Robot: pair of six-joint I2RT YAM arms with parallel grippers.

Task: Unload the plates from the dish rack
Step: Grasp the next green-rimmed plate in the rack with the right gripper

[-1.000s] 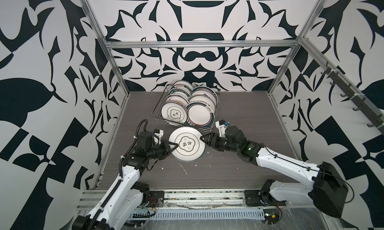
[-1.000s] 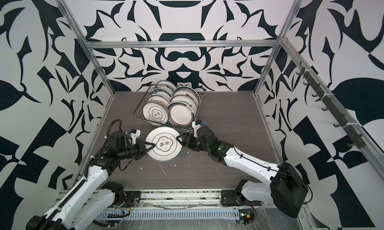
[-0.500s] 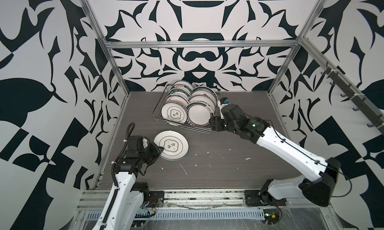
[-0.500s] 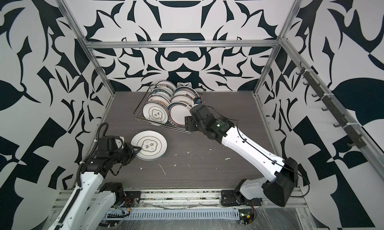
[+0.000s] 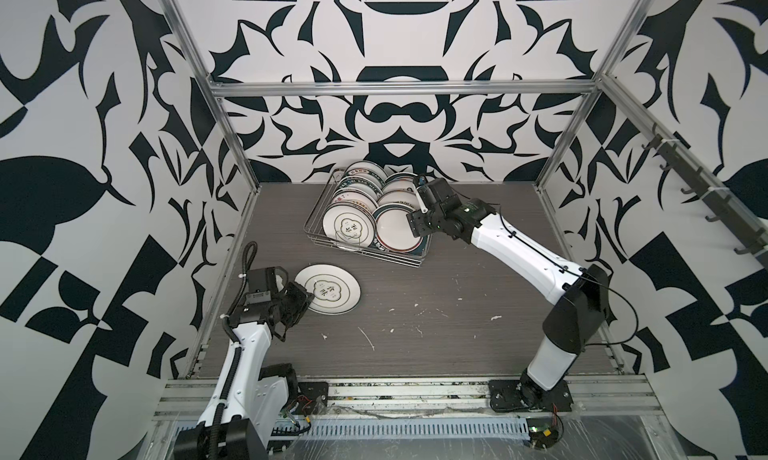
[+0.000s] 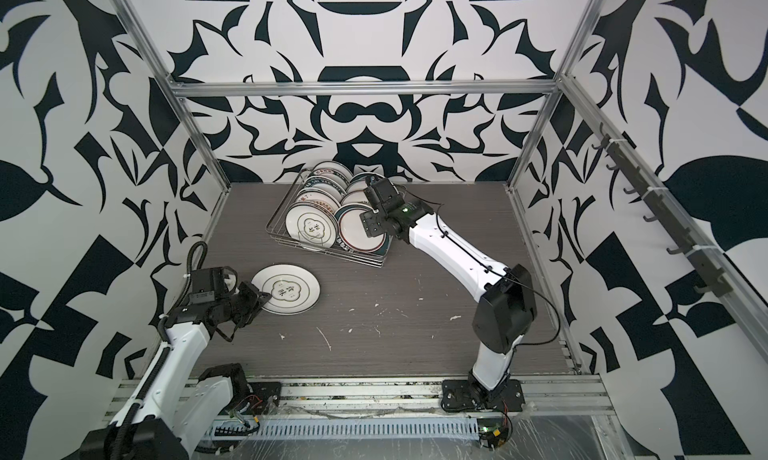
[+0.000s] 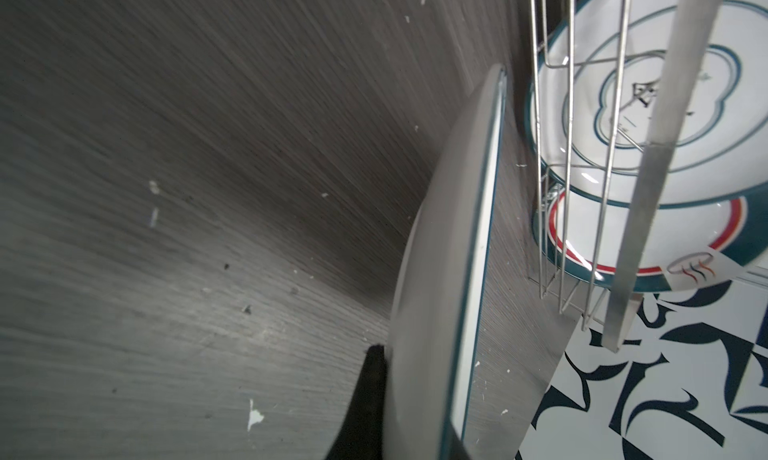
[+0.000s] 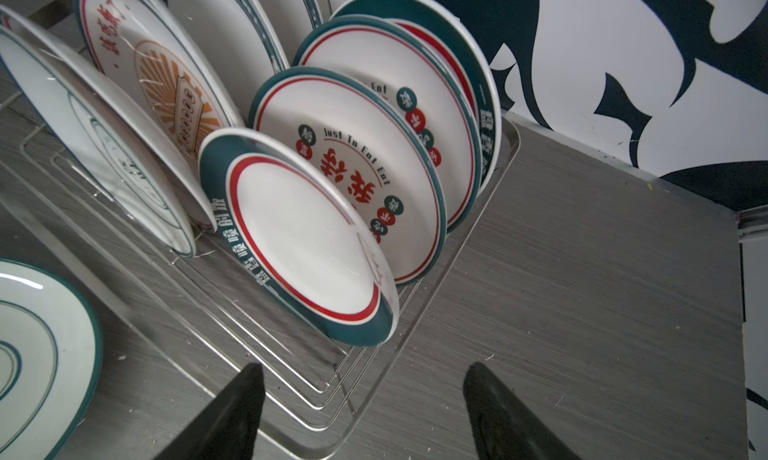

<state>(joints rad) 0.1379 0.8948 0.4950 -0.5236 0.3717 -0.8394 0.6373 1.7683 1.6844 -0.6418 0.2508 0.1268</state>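
The right hand [image 8: 363, 366], the nearer one, hangs released and empty at the dish rack's [image 5: 365, 252] front corner, aimed at the front red-ringed plate [image 8: 303, 238], which stands on edge inside the rack. Well apart from the rack, the left hand [image 5: 302, 301] is clenched on the flower-outline plate's [image 5: 332, 289] rim at the counter [image 5: 457, 312].

Mid-frame, a round white plate with teal rim and red ring [image 8: 374, 155] read "Just To Eat Eat" (with red Chinese characters).
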